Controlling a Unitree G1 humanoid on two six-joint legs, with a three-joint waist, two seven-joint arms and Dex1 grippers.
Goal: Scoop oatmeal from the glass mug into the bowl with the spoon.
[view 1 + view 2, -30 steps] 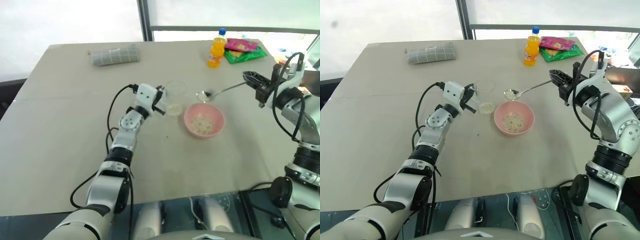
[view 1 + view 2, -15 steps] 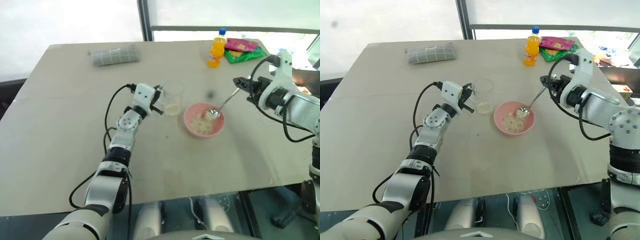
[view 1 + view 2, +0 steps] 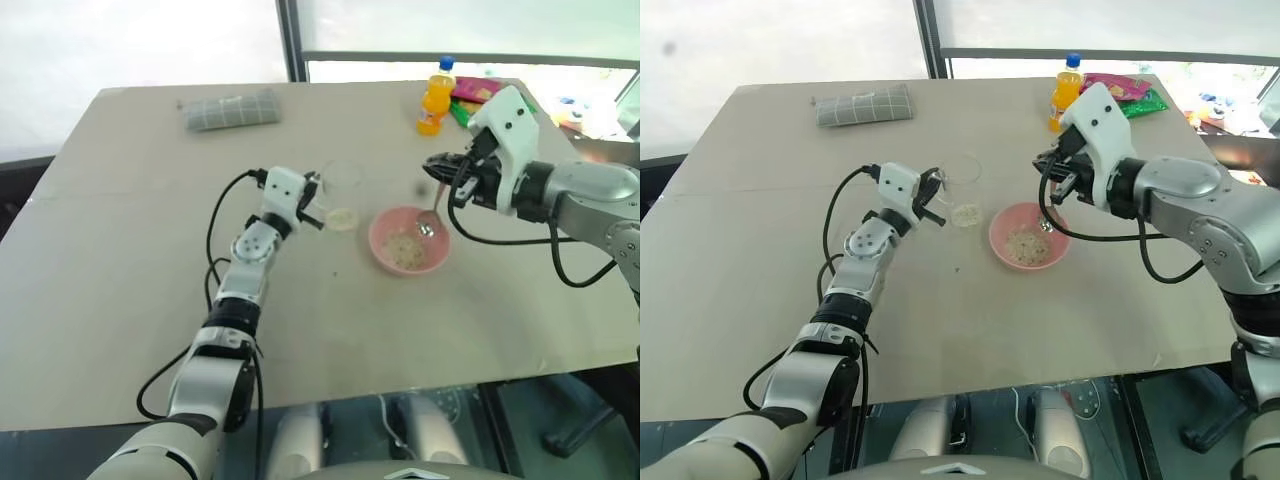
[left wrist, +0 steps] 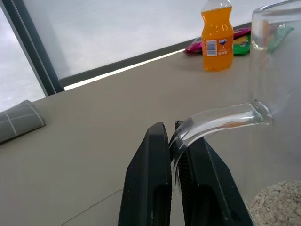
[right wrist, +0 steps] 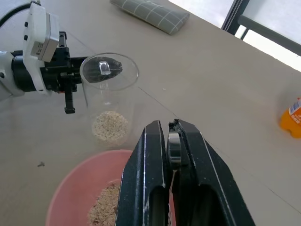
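Left eye view: the bowl (image 3: 408, 241) sits nearest, holding oatmeal (image 3: 402, 250). The right gripper (image 3: 441, 167), clamped on the spoon (image 3: 430, 222), has swung in and rolled over, dipping it into the bowl to scoop oatmeal. Just beyond, the left gripper (image 3: 312, 204) stays pinched on the glass mug (image 3: 343, 196) handle; more oatmeal remains inside.

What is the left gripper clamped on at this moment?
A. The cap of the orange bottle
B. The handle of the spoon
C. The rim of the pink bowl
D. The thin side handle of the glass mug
D: in the left wrist view the left gripper is shut on the clear curved handle of the glass mug.
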